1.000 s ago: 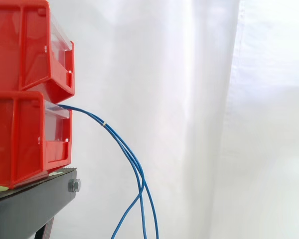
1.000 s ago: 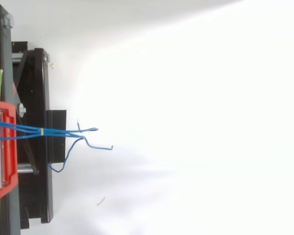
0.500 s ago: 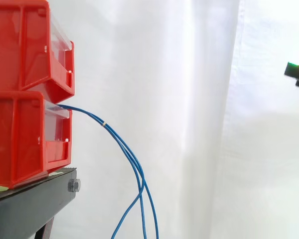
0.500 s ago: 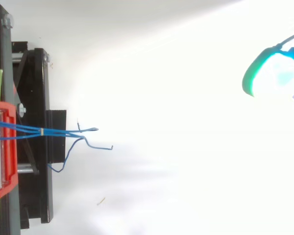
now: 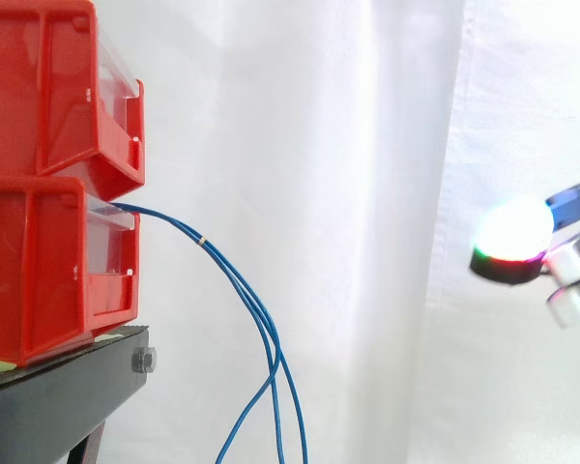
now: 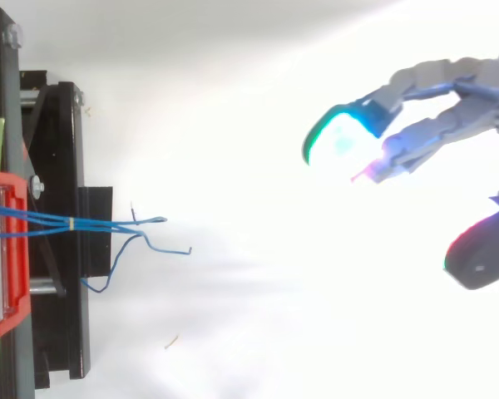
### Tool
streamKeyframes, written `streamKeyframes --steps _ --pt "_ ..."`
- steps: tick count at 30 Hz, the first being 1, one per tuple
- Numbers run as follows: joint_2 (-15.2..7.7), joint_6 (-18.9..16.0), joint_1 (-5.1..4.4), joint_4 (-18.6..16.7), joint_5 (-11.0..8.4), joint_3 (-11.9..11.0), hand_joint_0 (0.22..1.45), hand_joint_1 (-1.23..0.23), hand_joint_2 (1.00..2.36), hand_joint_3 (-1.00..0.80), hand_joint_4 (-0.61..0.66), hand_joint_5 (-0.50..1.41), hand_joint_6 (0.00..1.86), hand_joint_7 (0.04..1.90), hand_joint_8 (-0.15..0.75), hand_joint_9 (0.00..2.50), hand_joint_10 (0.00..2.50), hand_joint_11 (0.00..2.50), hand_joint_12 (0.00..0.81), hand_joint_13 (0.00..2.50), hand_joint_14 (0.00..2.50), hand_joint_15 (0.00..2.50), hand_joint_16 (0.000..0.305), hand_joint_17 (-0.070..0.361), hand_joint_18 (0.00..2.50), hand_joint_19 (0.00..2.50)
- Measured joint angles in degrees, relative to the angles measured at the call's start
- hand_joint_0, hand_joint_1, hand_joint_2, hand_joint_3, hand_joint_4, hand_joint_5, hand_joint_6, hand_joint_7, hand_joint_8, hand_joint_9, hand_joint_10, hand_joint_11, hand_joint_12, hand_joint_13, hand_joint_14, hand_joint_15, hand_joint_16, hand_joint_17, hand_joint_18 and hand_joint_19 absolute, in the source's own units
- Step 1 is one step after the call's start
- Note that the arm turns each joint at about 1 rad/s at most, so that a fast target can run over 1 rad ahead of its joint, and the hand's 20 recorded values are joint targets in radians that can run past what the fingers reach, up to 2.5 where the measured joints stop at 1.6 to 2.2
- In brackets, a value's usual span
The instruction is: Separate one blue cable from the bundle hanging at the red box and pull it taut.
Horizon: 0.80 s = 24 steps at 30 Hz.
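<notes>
A bundle of thin blue cables (image 5: pixel 242 287) comes out of the lower red bin (image 5: pixel 48 266) and droops down past the stand's edge. A small pale tie holds the strands together near the bin. From above, the blue cables (image 6: pixel 91 223) fan out into loose ends in front of the stand. My hand (image 6: pixel 437 120) reaches in from the right with its fingers spread and nothing in it, well to the right of the cables. In the side view my hand (image 5: pixel 551 256) sits at the right edge, about level with the lower bin, its pads glowing.
Two red bins are stacked on a black stand (image 5: pixel 68 396), the upper red bin (image 5: pixel 63 92) above the lower. A white curtain (image 5: pixel 367 193) hangs behind. The black stand (image 6: pixel 62 233) frame lies at the left from above.
My hand has come further in from the right and lower, towards the cables. The cables and bins have not moved.
</notes>
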<state>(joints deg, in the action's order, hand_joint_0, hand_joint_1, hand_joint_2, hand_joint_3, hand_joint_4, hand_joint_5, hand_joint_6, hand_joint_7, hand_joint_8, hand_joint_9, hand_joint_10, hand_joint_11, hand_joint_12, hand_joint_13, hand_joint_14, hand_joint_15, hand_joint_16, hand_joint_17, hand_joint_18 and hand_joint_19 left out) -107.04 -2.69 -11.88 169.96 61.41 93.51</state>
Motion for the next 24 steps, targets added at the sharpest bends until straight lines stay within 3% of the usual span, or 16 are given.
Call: streamKeyframes --steps 7,16,21,24 --pt "-5.9 -0.6 -0.15 -1.1 -0.68 -4.8 0.51 -0.88 1.00 -0.50 0.21 -0.19 0.50 0.76 0.303 0.75 0.01 0.39 0.332 0.60 0.01 0.25 0.039 0.088 0.53 0.42" --pt "-7.7 3.2 -0.54 -4.5 -2.84 -5.5 0.51 -0.85 1.00 -0.50 0.21 -0.19 0.50 0.75 0.303 0.75 0.01 0.40 0.332 0.59 0.01 0.24 0.039 0.087 0.53 0.41" --pt "-10.3 2.6 -0.71 -6.2 -3.11 -6.6 0.51 -0.84 1.00 -0.50 0.21 -0.19 0.50 0.75 0.305 0.77 0.01 0.39 0.330 0.59 0.01 0.24 0.038 0.086 0.53 0.40" --pt "-12.4 2.4 -0.75 -6.7 -3.01 -8.4 0.51 -0.84 1.00 -0.50 0.21 -0.19 0.50 0.75 0.306 0.77 0.01 0.40 0.328 0.59 0.01 0.24 0.038 0.086 0.53 0.41"
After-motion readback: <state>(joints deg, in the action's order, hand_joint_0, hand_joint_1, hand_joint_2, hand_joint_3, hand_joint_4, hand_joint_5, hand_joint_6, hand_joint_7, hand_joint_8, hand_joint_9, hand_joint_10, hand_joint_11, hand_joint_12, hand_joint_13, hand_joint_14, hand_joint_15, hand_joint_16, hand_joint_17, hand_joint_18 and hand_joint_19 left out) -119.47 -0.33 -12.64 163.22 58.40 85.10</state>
